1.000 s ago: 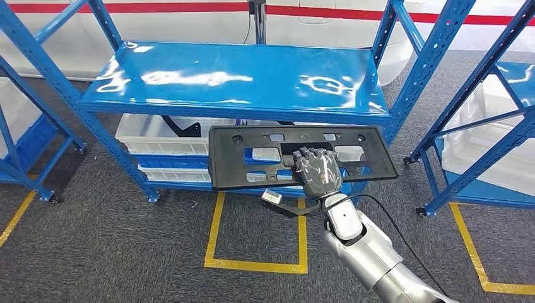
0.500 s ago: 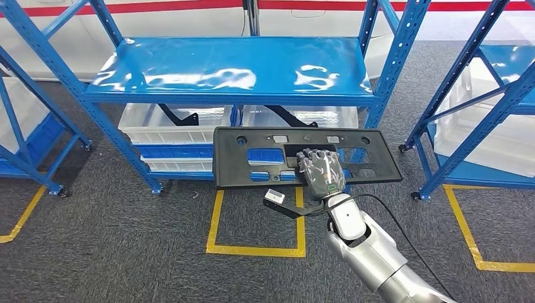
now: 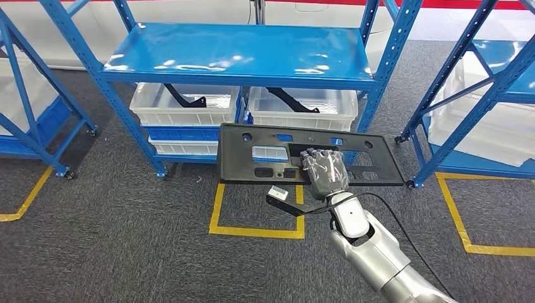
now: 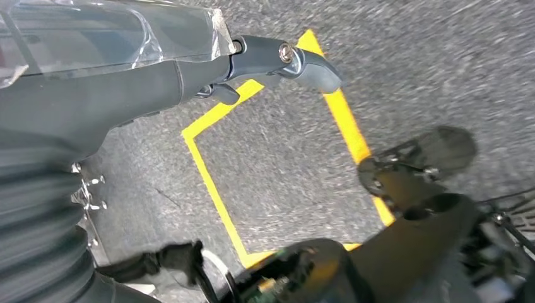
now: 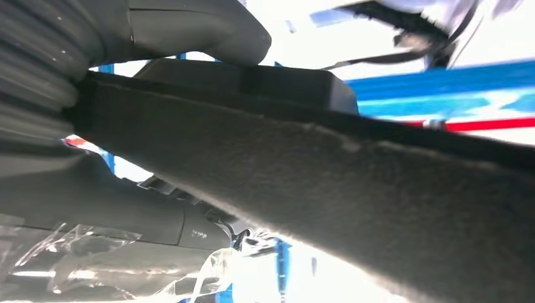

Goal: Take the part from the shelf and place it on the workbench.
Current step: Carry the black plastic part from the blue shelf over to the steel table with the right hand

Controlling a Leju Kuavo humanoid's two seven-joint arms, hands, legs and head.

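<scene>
Right robot hand has a grip on the black part, a flat panel with cutouts, held out level in front of the blue shelf, above the carpet. Two white bins on the lower level, left bin and right bin, each with a dark bracket-looking piece inside. Left robot hand hangs over the floor, fingers spread, holding nothing.

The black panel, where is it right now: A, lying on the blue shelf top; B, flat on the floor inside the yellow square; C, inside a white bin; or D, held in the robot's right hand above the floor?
D: in the head view the right hand grips the black panel near its lower edge, out in front of the blue shelf, above the carpet.
</scene>
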